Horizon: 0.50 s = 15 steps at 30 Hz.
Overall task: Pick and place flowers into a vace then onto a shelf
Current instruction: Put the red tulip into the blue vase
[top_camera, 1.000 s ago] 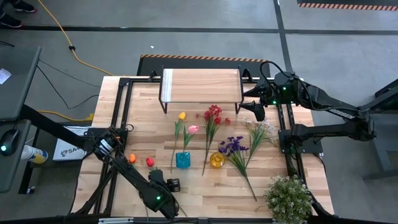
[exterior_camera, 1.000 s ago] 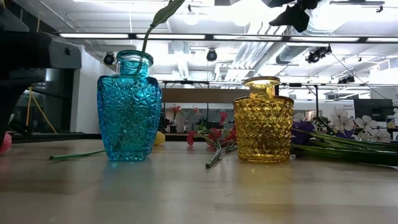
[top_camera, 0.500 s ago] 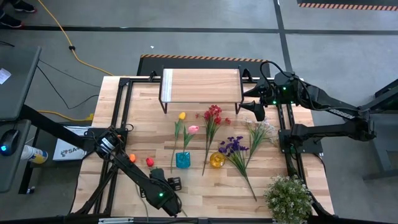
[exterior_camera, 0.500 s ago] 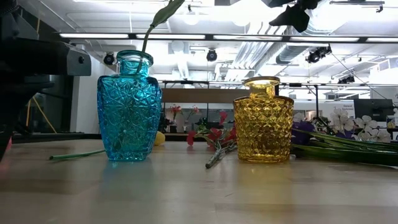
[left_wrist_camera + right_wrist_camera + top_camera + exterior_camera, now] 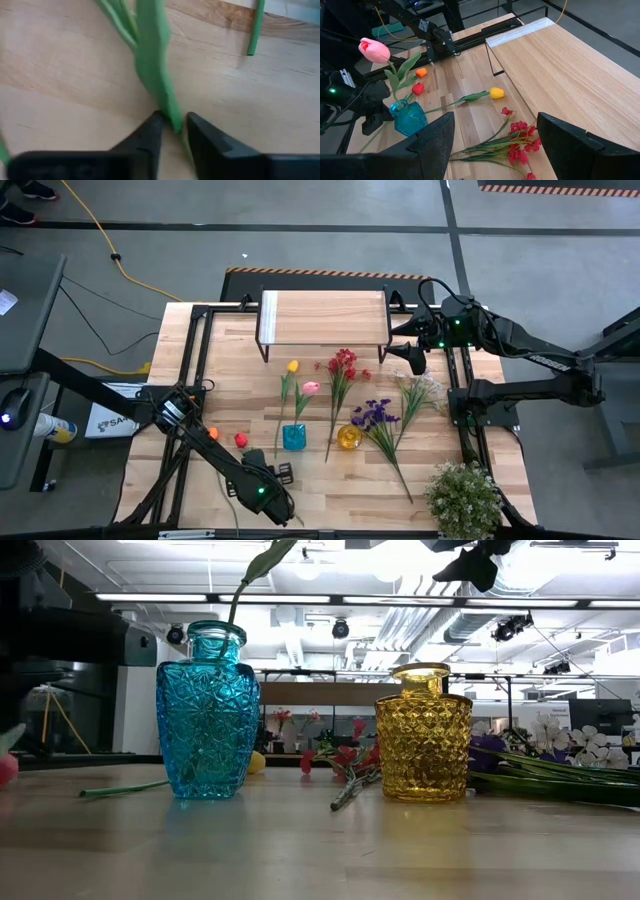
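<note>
Since the earlier frames, my left hand [image 5: 281, 473] has narrowed its fingers by the near edge of the counter [image 5: 330, 490], and the red tulip [image 5: 6, 768] reappears at the left margin of the low view, partly cut off. From the left wrist camera, the fingers [image 5: 150, 135] are narrowed onto a green stem [image 5: 155, 65]; I cannot tell from that view which flower the stem belongs to, since the bloom lies outside the picture. Overhead, the red tulip and an orange tulip [image 5: 212, 434] lie just beside the left arm. The pink tulip [image 5: 311, 388] stands in the blue vase [image 5: 294, 437]; the low view shows only its stem and a leaf, with the bloom cut off. The yellow vase [image 5: 348, 437] stands beside the blue one. The yellow tulip [image 5: 292, 366], red spray [image 5: 344, 363], purple spray [image 5: 375, 415] and white spray [image 5: 418, 390] lie flat between the vases and the shelf [image 5: 322, 317]. My right hand [image 5: 412, 357] hangs near the shelf's right end with fingers spread wide. The potted plant [image 5: 464, 498] sits at the near right corner, partly cut off.
</note>
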Each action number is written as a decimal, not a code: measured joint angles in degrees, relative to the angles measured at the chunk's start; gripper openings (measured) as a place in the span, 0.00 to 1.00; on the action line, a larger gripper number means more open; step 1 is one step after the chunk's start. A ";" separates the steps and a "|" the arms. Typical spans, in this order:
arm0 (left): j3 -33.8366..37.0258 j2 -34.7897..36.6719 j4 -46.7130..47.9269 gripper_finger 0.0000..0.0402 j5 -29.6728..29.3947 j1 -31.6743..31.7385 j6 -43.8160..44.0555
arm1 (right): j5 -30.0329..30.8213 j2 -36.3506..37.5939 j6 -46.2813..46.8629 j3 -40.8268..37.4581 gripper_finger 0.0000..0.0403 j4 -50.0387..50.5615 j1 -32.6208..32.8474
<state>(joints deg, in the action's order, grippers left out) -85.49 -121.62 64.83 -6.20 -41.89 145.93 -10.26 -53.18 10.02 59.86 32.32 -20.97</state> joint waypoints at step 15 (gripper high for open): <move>0.03 0.00 0.75 0.06 -1.18 -0.14 -0.43 | -2.30 0.01 -0.02 0.00 0.68 0.02 0.00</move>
<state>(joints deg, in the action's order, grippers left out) -85.46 -121.62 65.57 -7.39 -42.03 145.50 -12.56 -53.17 10.00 59.86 32.34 -20.97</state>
